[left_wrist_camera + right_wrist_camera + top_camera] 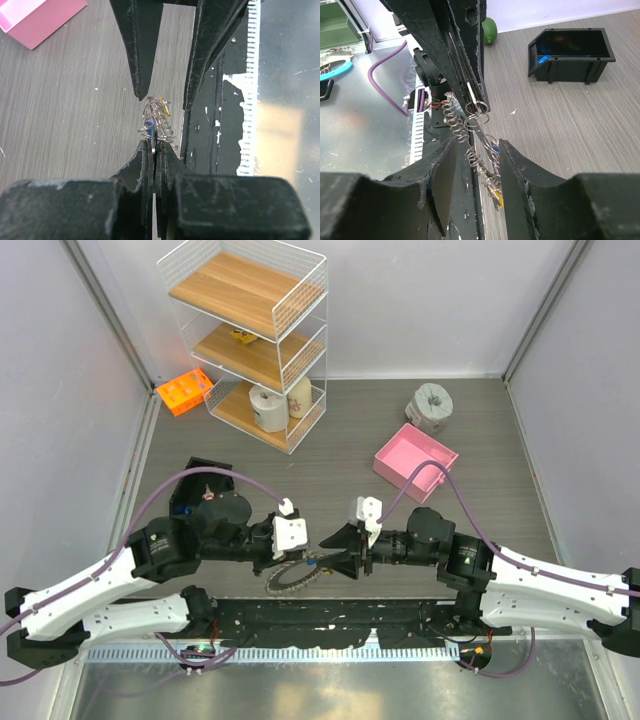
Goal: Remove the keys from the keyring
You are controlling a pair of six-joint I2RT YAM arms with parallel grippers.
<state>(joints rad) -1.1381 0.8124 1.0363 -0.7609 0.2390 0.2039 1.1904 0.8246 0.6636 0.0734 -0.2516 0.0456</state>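
The grey counter (400,530) carries the whole job at its near edge, where the two arms meet nose to nose, and as far as I can judge the task is under way: what looks like a blue key lies apart from the bunch in the black bin, so at least one of them seems to have come off. The left gripper (152,146) is clenched tight, its jaws pressed together on a thin strip of silvery metal at the edge of the bunch; this looks like the wire of the keyring (285,582), though whether it is the loop itself or a key's blade I cannot tell for certain. The right gripper (476,145) is released, its jaws partly open and touching nothing, with the coiled loop and its load running between them. From above, the knobbly loop hangs above the counter just below and between the two grippers, close to the black strip along the counter's edge. The keys (157,117) hang in a small tangle just beyond the left gripper's tips and right in the mouth of the right one, a blue head and a yellow head showing among the silvery wire. What remains, in my view, is for the right gripper to close on one key and work it off.
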